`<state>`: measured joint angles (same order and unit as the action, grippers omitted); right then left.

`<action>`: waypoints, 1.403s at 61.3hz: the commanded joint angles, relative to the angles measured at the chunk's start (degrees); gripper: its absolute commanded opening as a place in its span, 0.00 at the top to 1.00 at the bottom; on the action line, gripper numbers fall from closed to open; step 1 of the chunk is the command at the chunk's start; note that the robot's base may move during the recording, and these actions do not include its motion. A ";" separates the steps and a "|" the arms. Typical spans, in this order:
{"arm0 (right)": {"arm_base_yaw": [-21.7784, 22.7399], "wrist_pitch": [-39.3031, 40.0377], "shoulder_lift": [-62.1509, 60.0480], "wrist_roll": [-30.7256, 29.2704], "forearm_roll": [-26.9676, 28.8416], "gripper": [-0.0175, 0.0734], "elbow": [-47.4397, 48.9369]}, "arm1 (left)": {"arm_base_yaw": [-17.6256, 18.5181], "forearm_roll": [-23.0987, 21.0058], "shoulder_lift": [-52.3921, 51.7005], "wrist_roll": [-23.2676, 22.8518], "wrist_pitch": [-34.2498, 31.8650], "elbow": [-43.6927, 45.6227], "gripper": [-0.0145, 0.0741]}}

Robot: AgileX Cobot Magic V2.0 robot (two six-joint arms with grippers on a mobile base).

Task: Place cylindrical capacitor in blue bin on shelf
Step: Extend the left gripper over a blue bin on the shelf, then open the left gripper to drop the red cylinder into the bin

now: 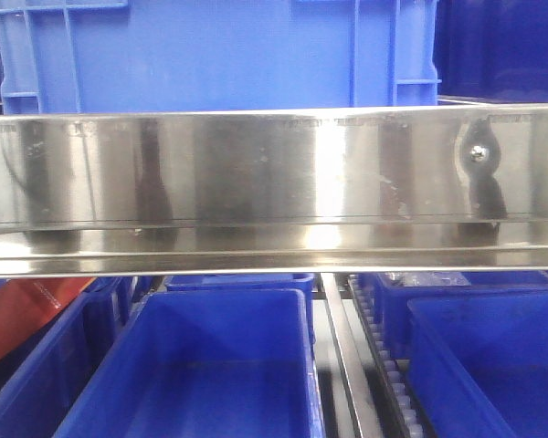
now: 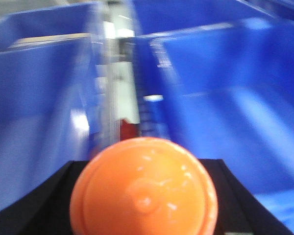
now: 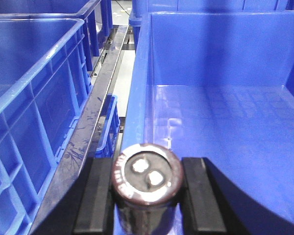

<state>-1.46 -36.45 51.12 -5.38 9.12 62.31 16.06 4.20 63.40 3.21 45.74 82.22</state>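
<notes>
The cylindrical capacitor (image 3: 147, 174) is dark brown with a silvery end bearing two pale terminals. My right gripper (image 3: 147, 196) is shut on it, a black finger (image 3: 95, 196) on each side. It hangs just above the left rim of a blue bin (image 3: 210, 58) with a bare floor. My left gripper (image 2: 143, 196) is shut on an orange round-ended object (image 2: 143, 191) in a blurred view over blue bins (image 2: 225, 98). The shelf (image 1: 274, 182) shows as a broad shiny steel rail across the front view, where neither gripper appears.
A blue lattice-walled crate (image 3: 34, 98) stands left of the bin, with a steel divider rail (image 3: 95, 112) between them. Under the shelf rail sit several blue bins (image 1: 196, 383) (image 1: 493, 365) and a white roller track (image 1: 384, 365). A large blue crate (image 1: 210, 55) sits above. Something red (image 1: 27, 315) lies low on the left.
</notes>
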 commanded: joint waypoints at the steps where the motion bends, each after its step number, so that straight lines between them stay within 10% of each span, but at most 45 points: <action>1: 0.05 3.53 -0.37 -0.03 -0.34 0.99 0.57 | 4.41 -0.99 4.55 1.21 -1.18 4.50 0.96; 20: 0.05 3.99 -0.37 -0.03 -0.34 0.99 0.57 | 15.65 -0.99 24.23 1.21 -1.18 19.93 0.96; 37: 0.05 3.99 -0.37 -0.03 -0.34 0.99 0.57 | 16.85 -0.89 36.00 1.21 -1.85 26.13 0.93; 62: 0.05 3.99 -0.37 -0.03 -0.34 0.99 0.57 | 16.85 -0.79 37.95 1.21 -1.17 26.06 0.15; 75: 0.05 3.99 -0.37 -0.03 -0.34 0.99 0.57 | 16.85 -0.79 34.71 1.21 2.04 26.06 0.25; 86: 0.05 1.43 -0.37 -0.03 0.42 0.99 0.57 | 16.85 -0.58 28.61 1.21 8.49 26.06 0.66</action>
<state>-1.46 -34.91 51.12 -5.38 9.24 62.31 32.62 3.59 95.79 4.45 51.18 107.65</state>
